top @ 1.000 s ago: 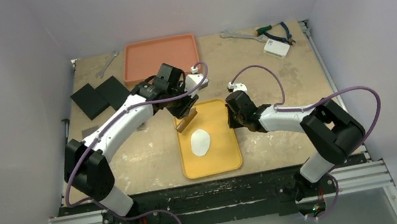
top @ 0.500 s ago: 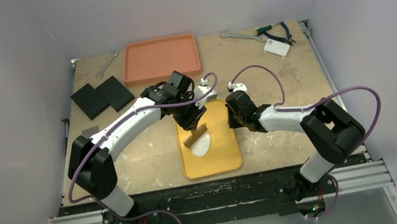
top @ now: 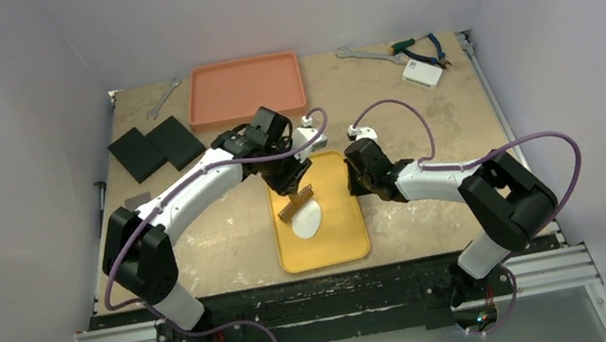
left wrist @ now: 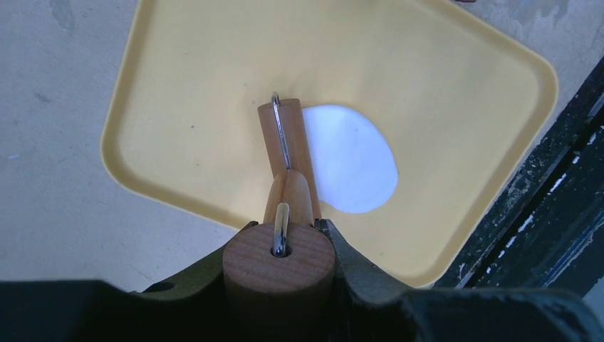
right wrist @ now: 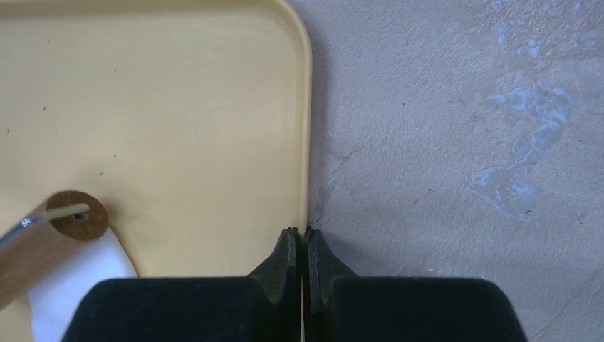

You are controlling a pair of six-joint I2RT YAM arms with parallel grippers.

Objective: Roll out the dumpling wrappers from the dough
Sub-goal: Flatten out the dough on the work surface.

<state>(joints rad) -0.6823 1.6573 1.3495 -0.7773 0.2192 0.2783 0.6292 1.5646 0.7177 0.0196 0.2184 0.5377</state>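
Observation:
A flat white oval of dough (top: pixel 310 220) lies on the yellow tray (top: pixel 343 230). No small round wrapper discs show. My left gripper (top: pixel 289 178) is shut on the handle of a wooden roller (top: pixel 296 205), whose barrel rests across the dough's far left edge. In the left wrist view the fingers (left wrist: pixel 356 260) clamp the roller's handle (left wrist: pixel 278 260), with the barrel (left wrist: pixel 285 139) beside the dough (left wrist: pixel 352 171). My right gripper (right wrist: pixel 300 239) is shut on the tray's right rim (right wrist: pixel 305 142). The roller's end (right wrist: pixel 75 214) and some dough (right wrist: pixel 78 285) show at left.
An orange tray (top: pixel 245 90) stands at the back. Two black squares (top: pixel 152 148) lie at the back left. A wrench (top: pixel 164 97) lies left of the orange tray. Another wrench (top: pixel 358 53), pliers (top: pixel 420 47) and a white box (top: pixel 421 72) lie at the back right.
My left gripper has carried the roller a little way down onto the dough. The right gripper has stayed on the tray's rim.

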